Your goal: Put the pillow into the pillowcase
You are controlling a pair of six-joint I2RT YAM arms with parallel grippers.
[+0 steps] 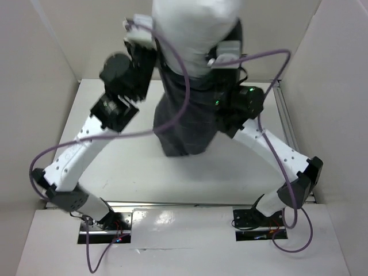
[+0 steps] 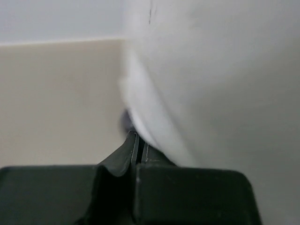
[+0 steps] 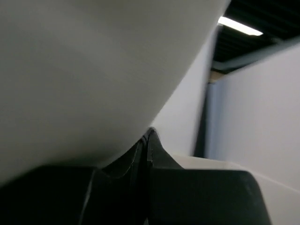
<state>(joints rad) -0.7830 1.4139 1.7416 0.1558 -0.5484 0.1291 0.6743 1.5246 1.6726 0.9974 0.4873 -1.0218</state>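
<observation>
Both arms are raised high over the table [image 1: 144, 167]. The pillowcase [image 1: 185, 123] hangs between them, open end up and closed end drooping toward the table, approx. at centre. We cannot tell if it touches the table. The pillow [image 1: 192, 29] stands in that mouth: the lower part is inside the dark cloth, the upper part bulges out on the far side, above the grippers. We think the height is chosen so the pillow's own weight pulls it down into the sack while the hem is held up.

Left gripper [image 2: 139, 140]: fingers pressed together w/ only a thin slit. A bit of dark cloth shows at the tips, so it pinches the hem left of the pillow.

Right gripper [image 3: 146, 140]: fingers pressed together too. No cloth is visible in its wrist view, but in the top view the case hangs from that spot, so we judge it pinches the hem on the right.

The task looks approx. half done, as the pillow is not yet fully in. Next is probably loosening both pinches.
</observation>
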